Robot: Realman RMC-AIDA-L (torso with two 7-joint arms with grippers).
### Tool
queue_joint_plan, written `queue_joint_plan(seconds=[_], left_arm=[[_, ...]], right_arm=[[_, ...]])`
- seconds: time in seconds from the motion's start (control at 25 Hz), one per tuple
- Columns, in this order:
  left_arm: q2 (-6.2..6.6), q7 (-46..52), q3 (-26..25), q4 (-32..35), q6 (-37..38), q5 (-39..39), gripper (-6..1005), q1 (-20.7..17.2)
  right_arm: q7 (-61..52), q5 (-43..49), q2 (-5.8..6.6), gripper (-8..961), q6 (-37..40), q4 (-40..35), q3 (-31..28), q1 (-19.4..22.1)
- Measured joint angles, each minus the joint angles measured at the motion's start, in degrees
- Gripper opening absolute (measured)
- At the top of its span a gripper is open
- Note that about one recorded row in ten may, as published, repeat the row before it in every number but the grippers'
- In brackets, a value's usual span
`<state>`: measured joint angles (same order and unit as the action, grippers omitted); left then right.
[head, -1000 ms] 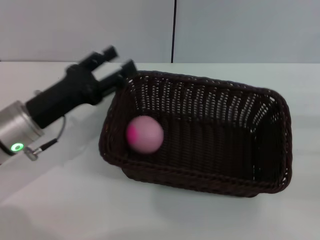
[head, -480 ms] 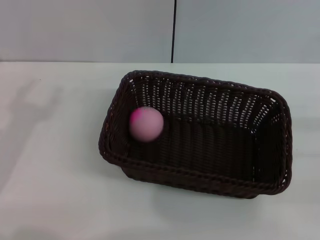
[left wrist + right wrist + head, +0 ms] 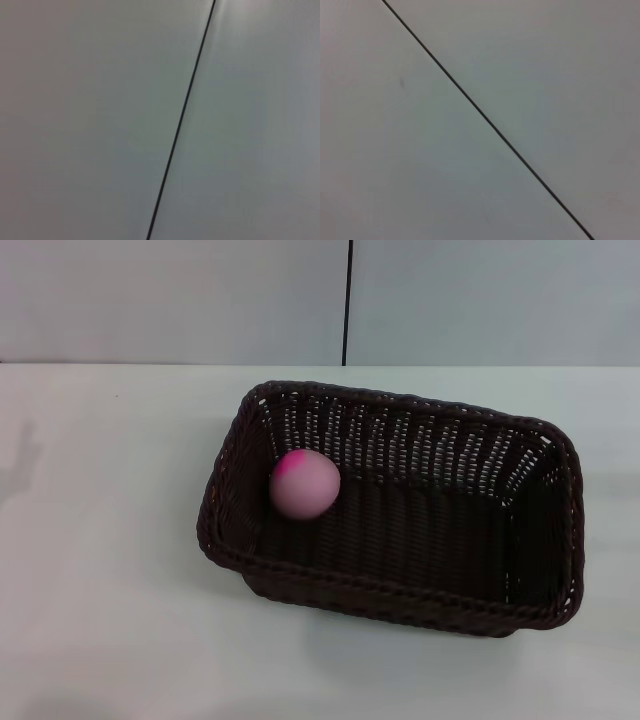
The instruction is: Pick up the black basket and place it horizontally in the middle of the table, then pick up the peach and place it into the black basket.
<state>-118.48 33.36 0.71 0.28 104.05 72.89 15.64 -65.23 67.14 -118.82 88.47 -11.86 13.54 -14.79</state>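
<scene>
The black basket (image 3: 400, 585) lies lengthwise across the middle of the white table (image 3: 110, 580) in the head view, its long sides running left to right. The pink peach (image 3: 305, 484) rests inside the basket at its left end, against the inner wall. Neither gripper shows in any view. Both wrist views show only a plain grey wall with a thin dark seam (image 3: 180, 120) (image 3: 485, 117).
A grey wall with a vertical dark seam (image 3: 347, 300) stands behind the table's far edge. A faint shadow (image 3: 20, 465) lies on the table at the far left.
My left arm, beside the basket's left end one second ago, has pulled out of the head view. The peach has rolled slightly right inside the basket.
</scene>
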Motion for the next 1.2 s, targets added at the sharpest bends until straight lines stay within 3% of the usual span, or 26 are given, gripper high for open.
queue_joint_plan(seconds=[0.76, 1.2], left_arm=[[-0.11, -5.39, -1.93, -4.64, -0.52, -0.11, 811, 0.15], [-0.15, -5.45, -4.24, -5.56, -1.19, -0.12, 811, 0.65]], right_arm=[[5.20, -0.18, 0.42, 595, -1.45, -1.23, -4.73, -3.55], [8.45, -0.18, 0.08, 595, -1.46, -0.53, -7.84, -3.49]])
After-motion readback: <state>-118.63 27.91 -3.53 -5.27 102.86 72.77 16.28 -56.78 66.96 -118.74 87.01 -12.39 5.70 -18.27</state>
